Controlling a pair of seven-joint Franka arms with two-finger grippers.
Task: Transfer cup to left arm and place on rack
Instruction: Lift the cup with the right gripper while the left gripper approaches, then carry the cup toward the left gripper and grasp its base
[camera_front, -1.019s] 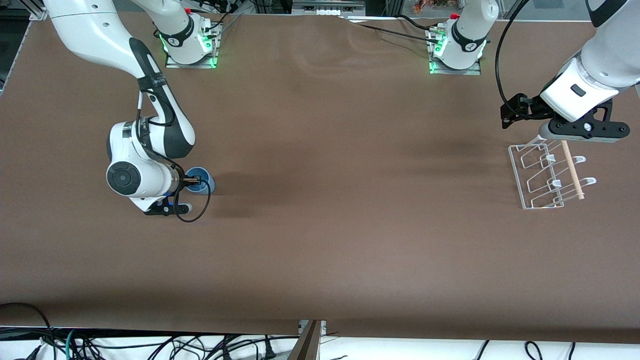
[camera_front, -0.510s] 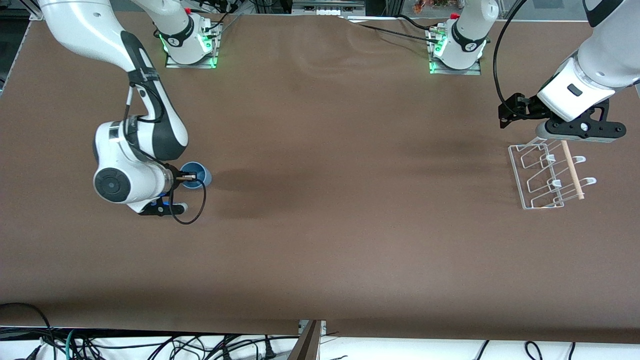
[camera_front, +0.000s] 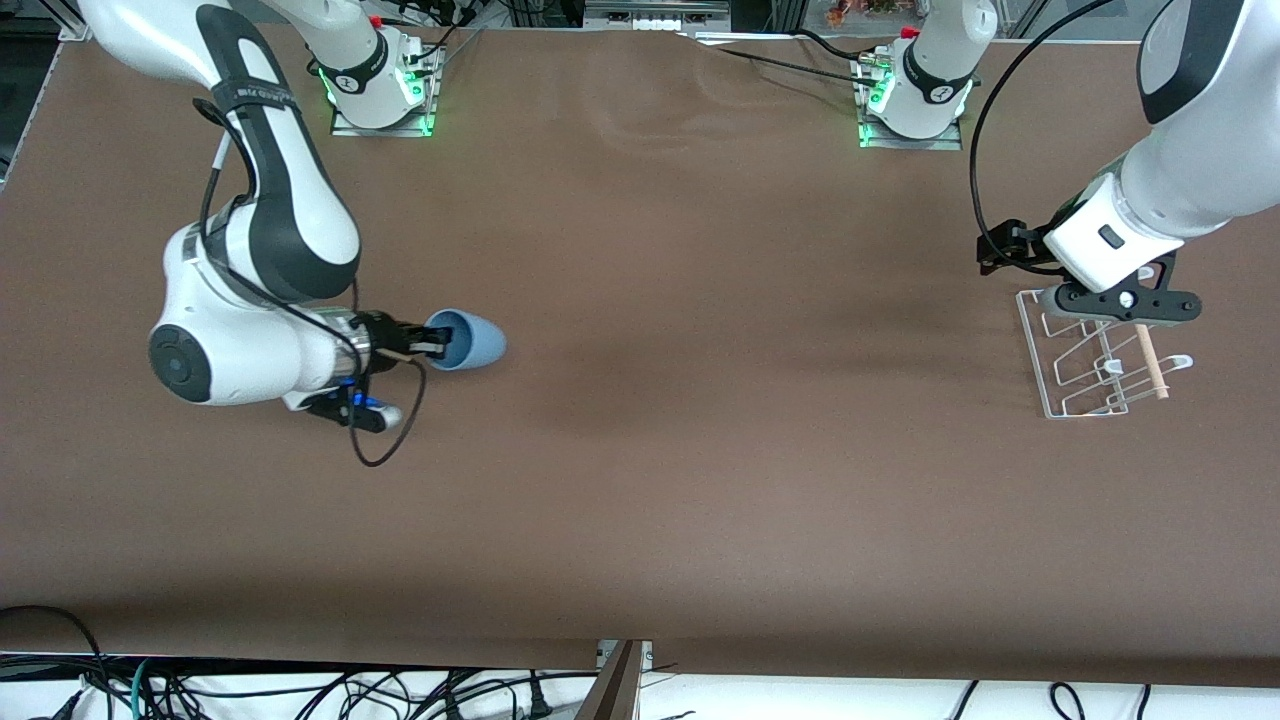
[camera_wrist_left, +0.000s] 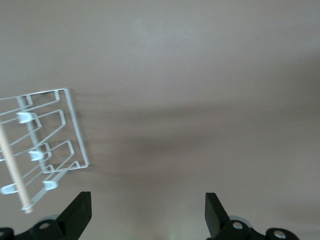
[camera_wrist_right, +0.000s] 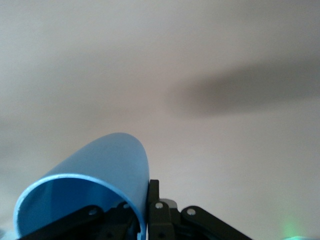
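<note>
The light-blue cup (camera_front: 468, 340) hangs above the table toward the right arm's end, tipped on its side with its mouth toward the wrist. My right gripper (camera_front: 432, 342) is shut on its rim. In the right wrist view one finger sits inside the cup (camera_wrist_right: 102, 180) and the other finger (camera_wrist_right: 155, 196) presses on the outside of the wall. The white wire rack (camera_front: 1075, 375) lies toward the left arm's end, with a pale dowel (camera_front: 1152, 365) across it. My left gripper (camera_front: 1118, 305) hovers over the rack's end nearest the bases, open and empty. The left wrist view shows the rack (camera_wrist_left: 47, 145) beside its spread fingertips (camera_wrist_left: 80, 212).
Brown table cover (camera_front: 700, 450) stretches bare between the cup and the rack. The two arm bases (camera_front: 380, 90) (camera_front: 915, 100) stand along the table's edge farthest from the front camera. Cables (camera_front: 200, 690) hang below the nearest edge.
My right arm has lifted the cup off the table, tipped it on its side and carried it toward the middle. My left gripper has shifted slightly over the rack, still open.
</note>
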